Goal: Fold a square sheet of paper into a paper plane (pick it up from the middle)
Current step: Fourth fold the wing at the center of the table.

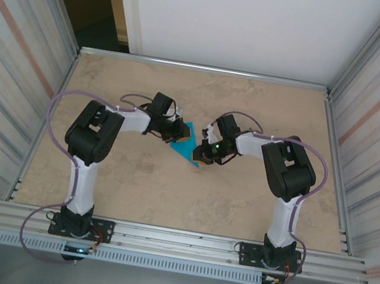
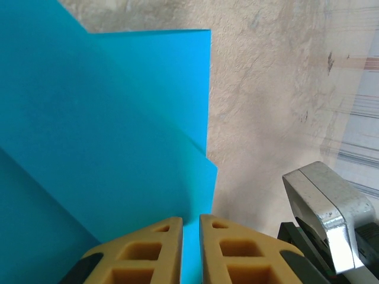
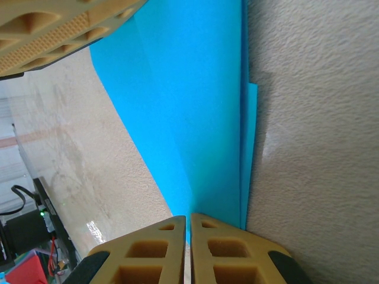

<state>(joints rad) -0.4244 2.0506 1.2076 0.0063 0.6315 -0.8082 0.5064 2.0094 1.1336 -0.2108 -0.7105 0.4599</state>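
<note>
The cyan-blue sheet of paper (image 1: pixel 188 146) lies mid-table between both grippers, folded into overlapping layers with a pointed, paper plane outline. My left gripper (image 1: pixel 175 133) comes in from the left and is partly open at one edge of the paper. In the left wrist view a strip of the paper (image 2: pixel 106 130) shows between its tan fingers (image 2: pixel 154 248). My right gripper (image 1: pixel 203 152) is shut on the opposite side. In the right wrist view that gripper (image 3: pixel 188 222) clamps the paper (image 3: pixel 189 106) at a crease, with a left fingertip (image 3: pixel 59 29) at the top left.
The beige tabletop (image 1: pixel 187 200) is bare around the paper. Ribbed metal walls (image 1: pixel 9 81) stand left and right, and an aluminium rail (image 1: pixel 180 242) runs along the near edge. A silver part of the right arm (image 2: pixel 331 207) sits close on the right in the left wrist view.
</note>
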